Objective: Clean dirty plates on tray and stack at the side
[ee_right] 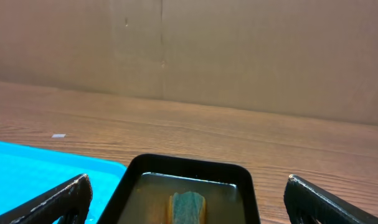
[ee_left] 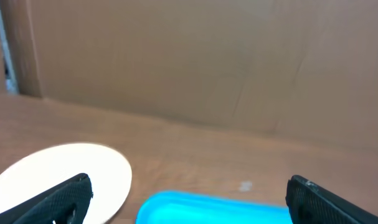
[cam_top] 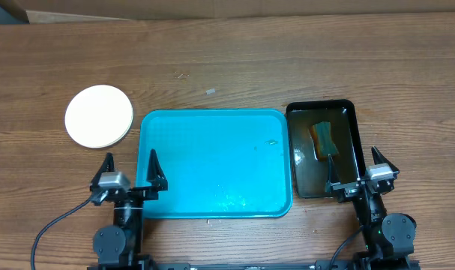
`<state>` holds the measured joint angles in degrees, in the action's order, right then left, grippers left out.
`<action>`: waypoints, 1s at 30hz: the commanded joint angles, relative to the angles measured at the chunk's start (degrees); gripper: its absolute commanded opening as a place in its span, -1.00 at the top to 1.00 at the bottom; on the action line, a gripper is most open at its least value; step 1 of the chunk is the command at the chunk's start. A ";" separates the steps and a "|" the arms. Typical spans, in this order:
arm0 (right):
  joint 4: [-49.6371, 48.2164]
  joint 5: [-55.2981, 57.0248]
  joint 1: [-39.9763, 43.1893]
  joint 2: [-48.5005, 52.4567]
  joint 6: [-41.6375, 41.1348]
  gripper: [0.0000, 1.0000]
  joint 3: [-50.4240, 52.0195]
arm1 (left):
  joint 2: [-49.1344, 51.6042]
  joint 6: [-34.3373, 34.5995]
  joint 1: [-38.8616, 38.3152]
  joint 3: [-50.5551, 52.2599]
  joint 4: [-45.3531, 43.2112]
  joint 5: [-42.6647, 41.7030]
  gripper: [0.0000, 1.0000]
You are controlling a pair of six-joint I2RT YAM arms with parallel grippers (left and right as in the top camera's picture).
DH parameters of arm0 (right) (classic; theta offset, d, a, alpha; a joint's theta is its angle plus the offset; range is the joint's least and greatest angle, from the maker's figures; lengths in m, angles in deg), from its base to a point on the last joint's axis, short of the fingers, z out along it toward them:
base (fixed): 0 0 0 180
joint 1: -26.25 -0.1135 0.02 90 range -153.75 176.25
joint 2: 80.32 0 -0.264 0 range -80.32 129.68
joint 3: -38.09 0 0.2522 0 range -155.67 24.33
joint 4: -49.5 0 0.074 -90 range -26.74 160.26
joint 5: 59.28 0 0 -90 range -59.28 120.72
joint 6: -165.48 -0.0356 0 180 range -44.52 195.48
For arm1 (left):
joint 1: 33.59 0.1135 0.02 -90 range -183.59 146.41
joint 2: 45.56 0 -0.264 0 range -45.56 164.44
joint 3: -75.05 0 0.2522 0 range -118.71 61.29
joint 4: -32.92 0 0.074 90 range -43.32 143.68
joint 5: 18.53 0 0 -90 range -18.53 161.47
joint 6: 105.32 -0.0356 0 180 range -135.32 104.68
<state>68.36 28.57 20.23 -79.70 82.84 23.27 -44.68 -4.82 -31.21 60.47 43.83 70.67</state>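
A round white plate [cam_top: 99, 115] lies on the wooden table just left of the teal tray [cam_top: 216, 163]; from above I cannot tell whether others lie beneath it. The tray's floor shows only a wet sheen and small specks. My left gripper [cam_top: 130, 159] hovers open at the tray's near left corner, nothing between its fingers. In the left wrist view the plate [ee_left: 58, 174] and the tray rim [ee_left: 207, 208] lie ahead of the left gripper [ee_left: 189, 186]. My right gripper [cam_top: 354, 157] stands open at the near right, empty.
A black tray [cam_top: 350, 142] of murky water holds a green-and-yellow sponge [cam_top: 324, 139], right of the teal tray. In the right wrist view the black tray [ee_right: 189, 167] and the sponge [ee_right: 187, 206] lie between the right gripper [ee_right: 187, 182] fingers. A cardboard wall stands behind the table.
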 commanded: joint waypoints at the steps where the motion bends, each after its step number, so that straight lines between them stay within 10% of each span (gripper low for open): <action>1: -0.42 -0.11 0.04 -0.46 0.17 -1.00 0.61 | -0.72 -9.20 0.26 0.55 5.57 -0.24 -1.00; 30: -0.42 -0.11 0.04 -0.46 0.17 -1.00 0.61 | -0.68 -12.22 0.26 0.55 7.30 -0.44 -1.00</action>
<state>68.36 28.55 20.21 -79.70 82.84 23.27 -44.72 -15.79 -31.21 60.80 51.04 70.65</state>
